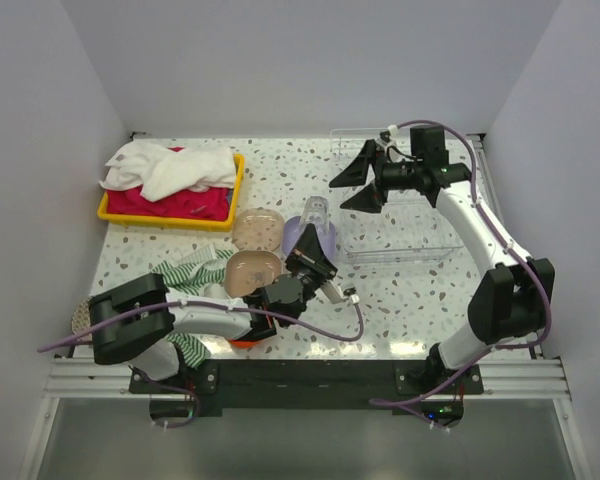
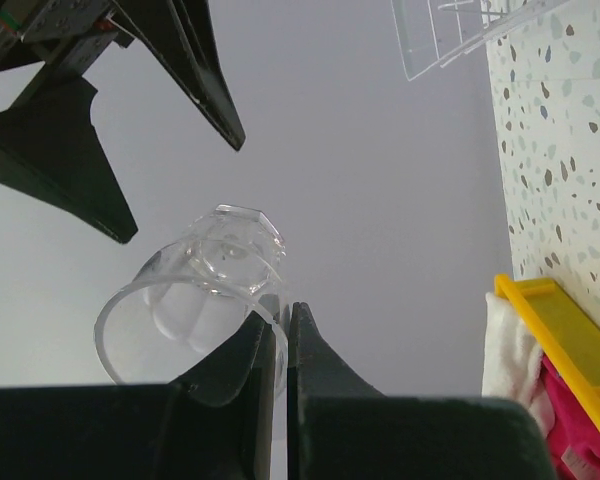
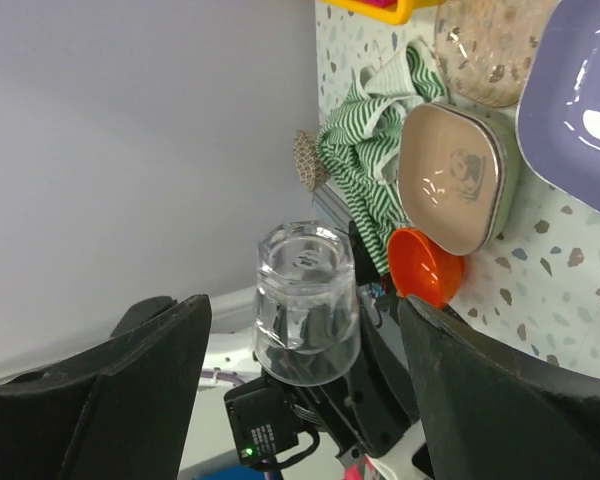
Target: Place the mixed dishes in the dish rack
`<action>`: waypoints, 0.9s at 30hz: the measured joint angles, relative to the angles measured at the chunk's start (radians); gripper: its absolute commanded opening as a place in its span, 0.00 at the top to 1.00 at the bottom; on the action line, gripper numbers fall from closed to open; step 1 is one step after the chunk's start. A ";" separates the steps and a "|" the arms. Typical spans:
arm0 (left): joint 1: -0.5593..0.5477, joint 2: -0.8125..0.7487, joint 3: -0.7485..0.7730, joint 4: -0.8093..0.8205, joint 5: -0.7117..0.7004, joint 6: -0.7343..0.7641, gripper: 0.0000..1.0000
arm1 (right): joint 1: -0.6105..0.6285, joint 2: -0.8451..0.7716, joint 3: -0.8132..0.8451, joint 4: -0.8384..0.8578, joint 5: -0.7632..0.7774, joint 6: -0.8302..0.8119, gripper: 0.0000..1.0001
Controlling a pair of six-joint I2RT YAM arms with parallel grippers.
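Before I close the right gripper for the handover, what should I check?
1. Grip of the left gripper on the glass: ok, fingers pinch its wall at the rim.
2. Opening of the right gripper: ok, jaws wide apart.
3. Glass between the right jaws: cannot tell. It is centred in the right wrist view, but overhead it looks short of the fingertips.
4. Room in the dish rack: ok, it is empty, though the right arm covers part of it.
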State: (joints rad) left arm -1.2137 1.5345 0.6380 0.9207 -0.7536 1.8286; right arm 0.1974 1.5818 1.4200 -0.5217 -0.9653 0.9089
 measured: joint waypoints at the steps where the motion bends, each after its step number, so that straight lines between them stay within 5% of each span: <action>1: 0.000 0.011 0.010 0.000 0.001 0.000 1.00 | 0.008 0.000 0.000 0.008 -0.005 0.007 0.21; 19: 0.000 0.111 0.119 0.029 0.012 0.025 1.00 | 0.036 0.038 0.001 0.029 -0.021 0.019 0.37; 22: 0.000 0.116 0.119 0.033 0.014 0.025 1.00 | 0.043 0.038 0.001 0.029 -0.021 0.012 0.47; 27: 0.000 0.117 0.120 0.039 0.013 0.024 1.00 | 0.045 0.039 0.000 0.027 -0.020 -0.005 0.77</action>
State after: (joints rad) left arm -1.2133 1.6516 0.7578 0.9600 -0.7403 1.8523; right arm 0.2420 1.6207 1.4200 -0.4950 -0.9852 0.9039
